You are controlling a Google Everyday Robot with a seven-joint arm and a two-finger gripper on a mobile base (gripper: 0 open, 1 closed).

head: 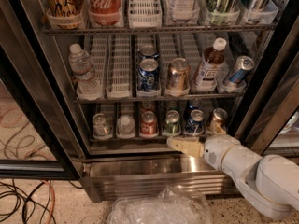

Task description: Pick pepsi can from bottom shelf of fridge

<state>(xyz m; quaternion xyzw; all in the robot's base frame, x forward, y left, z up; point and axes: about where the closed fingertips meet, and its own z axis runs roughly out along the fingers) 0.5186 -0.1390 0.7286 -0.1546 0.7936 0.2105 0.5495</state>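
Before the bottom shelf (126,139), the fingers (183,145) sit wide open and empty, pepsi can (195,122) just behind them.

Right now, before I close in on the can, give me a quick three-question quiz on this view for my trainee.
1. True or false: the gripper is holding the pepsi can.
2. What colour is the can next to the pepsi can, on its left in the picture?
3. Where is the gripper? A. Above the row of cans. B. At the front edge of the bottom shelf, just below the row of cans. C. Behind the row of cans.

Key: 1. False; the gripper sits lower, in front of the shelf edge. 2. Green: the green can. 3. B.
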